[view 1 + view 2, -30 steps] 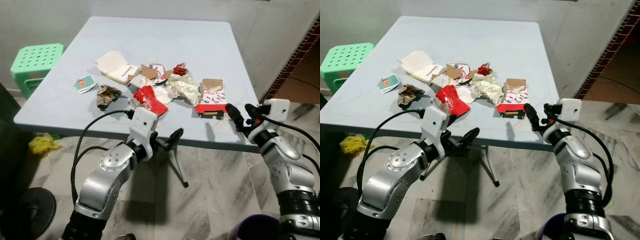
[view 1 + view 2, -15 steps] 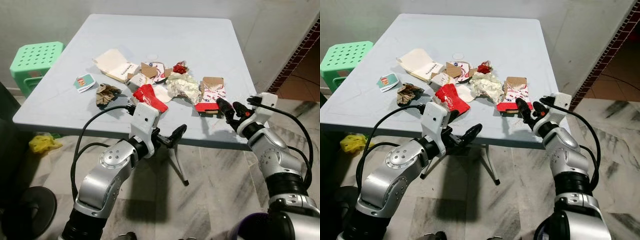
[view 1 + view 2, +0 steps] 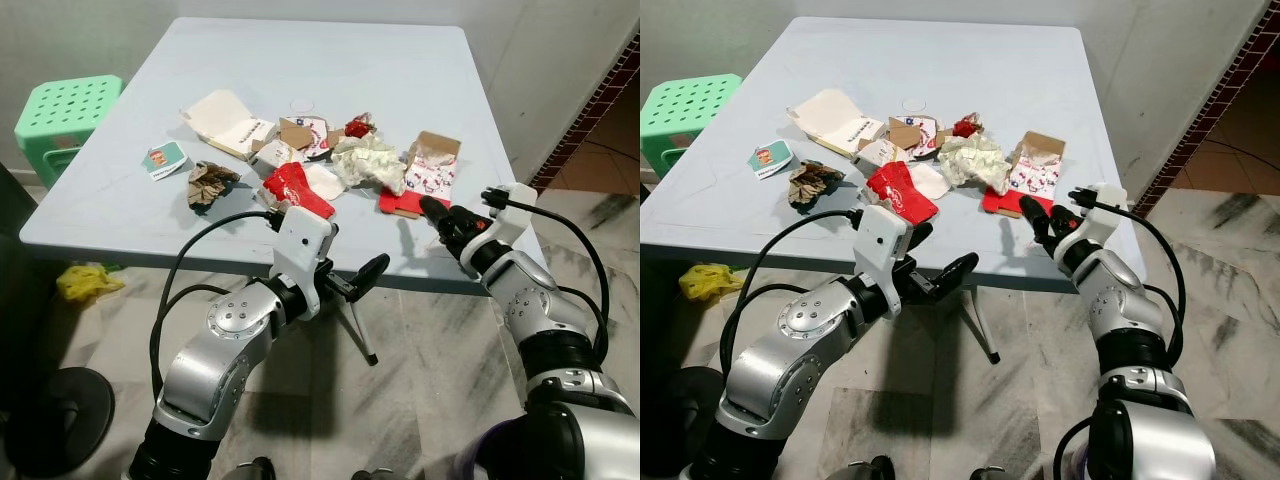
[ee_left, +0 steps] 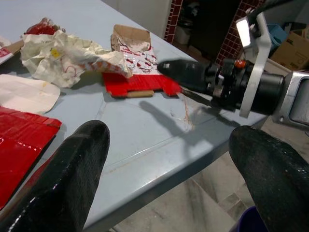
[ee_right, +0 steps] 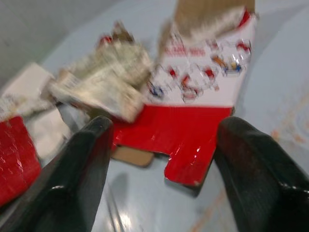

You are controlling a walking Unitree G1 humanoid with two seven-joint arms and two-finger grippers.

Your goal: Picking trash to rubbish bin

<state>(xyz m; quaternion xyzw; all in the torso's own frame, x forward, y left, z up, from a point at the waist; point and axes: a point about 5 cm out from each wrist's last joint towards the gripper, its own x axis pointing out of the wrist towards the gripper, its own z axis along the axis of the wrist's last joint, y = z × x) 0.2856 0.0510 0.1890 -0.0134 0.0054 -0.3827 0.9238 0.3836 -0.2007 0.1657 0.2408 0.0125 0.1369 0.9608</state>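
Right wrist view puts the red-and-white carton (image 5: 193, 130) squarely between your two black fingers (image 5: 82, 179), which stand spread wide with nothing held, so take that flattened box as your target and as your marker for everything else. It lies flat on the pale blue table (image 3: 400, 70), near the corner closest to your right side, its red flap pointing toward the right gripper (image 3: 445, 222), which hovers just short of that flap.

You want the fingers to straddle the red flap, not press down on top of it. A flattened carton gives little to bite, so I judge the best approach is low and nearly level with the tabletop: slide one finger under the free red edge that faces you and bring the other down on top. If the edge will not lift, nudge the carton toward the table rim until a corner overhangs, then pinch there.

Mind the crumpled paper wrapper (image 3: 368, 165), which touches the carton on the side away from the table's corner; close too far that way and you drag it along or scatter it. Beyond the wrapper from the carton lie the red packet (image 3: 297, 190) and the other scraps; leave them for later.

Your left gripper (image 3: 345, 283) also has its fingers apart and empty, hanging at the table's near edge on the packet's side of the carton. Keep it still there so it stays clear of the right arm.

A purple bin is partly visible on the floor by the right arm, so plan to move there once the carton is secure.
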